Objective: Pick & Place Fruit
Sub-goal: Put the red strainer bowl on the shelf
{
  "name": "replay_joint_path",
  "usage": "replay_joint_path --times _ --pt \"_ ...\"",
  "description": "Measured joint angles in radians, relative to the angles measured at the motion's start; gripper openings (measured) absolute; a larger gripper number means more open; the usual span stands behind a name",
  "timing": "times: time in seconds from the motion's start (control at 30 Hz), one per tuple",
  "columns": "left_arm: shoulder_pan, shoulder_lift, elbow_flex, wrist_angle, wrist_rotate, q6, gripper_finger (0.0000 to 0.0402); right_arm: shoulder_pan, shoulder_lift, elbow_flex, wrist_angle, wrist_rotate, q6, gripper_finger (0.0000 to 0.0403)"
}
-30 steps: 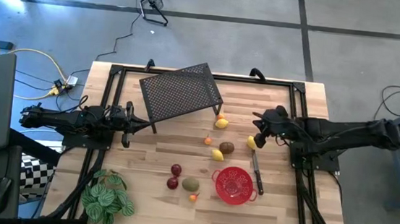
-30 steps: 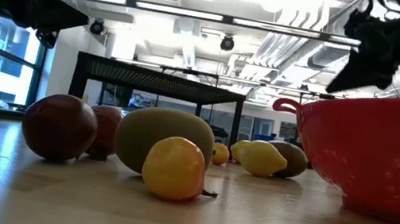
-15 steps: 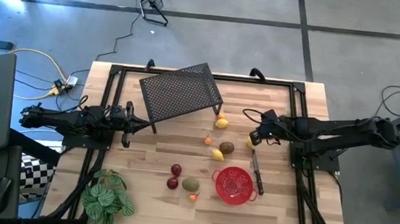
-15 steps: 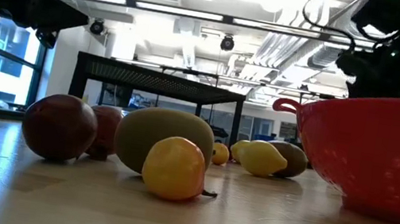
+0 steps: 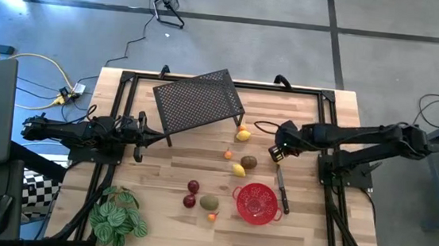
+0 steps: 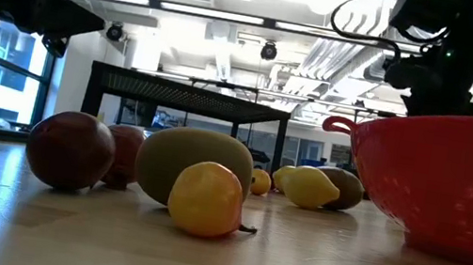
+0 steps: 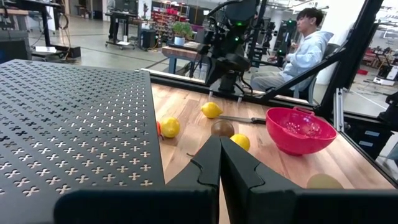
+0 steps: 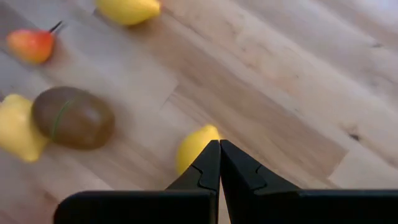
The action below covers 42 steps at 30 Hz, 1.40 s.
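Fruit lies loose on the wooden table: a lemon, a tiny orange piece, a brown oval, a yellow piece, two dark red balls, an olive-green oval and an orange one. My right gripper is shut and points steeply down. It hangs over another lemon, which it hides in the high view. My left gripper waits shut and level at the table's left, beside the rack.
A red mesh bowl stands near the front, with a knife at its right. A black perforated rack stands at the far left-centre and a leafy plant at the front left corner. A person sits beyond the table.
My right gripper has sunk a little. It has tipped from a shallow slant to pointing steeply down and has rolled about its own line. It now stands over the lemon that showed beside it a second ago. Its fingers stay shut.
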<state>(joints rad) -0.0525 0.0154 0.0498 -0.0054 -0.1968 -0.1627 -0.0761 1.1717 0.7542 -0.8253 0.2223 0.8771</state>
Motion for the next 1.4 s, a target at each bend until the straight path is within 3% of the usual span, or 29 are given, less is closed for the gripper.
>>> replay_joint_path --times 0.4,0.77,0.9,1.13,1.4 --pt "0.000 0.000 0.001 -0.020 0.003 0.000 0.0000 -0.005 0.000 0.000 -0.050 -0.114 -0.068 0.0017" --pt "0.000 0.000 0.001 -0.023 0.003 0.000 0.0000 -0.005 0.000 -0.001 -0.059 -0.101 -0.046 0.0189" --pt "0.000 0.000 0.001 -0.023 0.003 0.000 0.0000 -0.005 0.000 -0.001 -0.059 -0.087 -0.053 0.0229" --pt "0.000 0.000 0.001 -0.024 0.003 0.000 0.0000 -0.005 -0.002 -0.001 -0.055 -0.092 -0.109 0.0219" --pt "0.000 0.000 0.000 -0.022 0.002 0.000 0.0000 -0.005 -0.043 -0.001 0.029 -0.371 -0.225 0.0173"
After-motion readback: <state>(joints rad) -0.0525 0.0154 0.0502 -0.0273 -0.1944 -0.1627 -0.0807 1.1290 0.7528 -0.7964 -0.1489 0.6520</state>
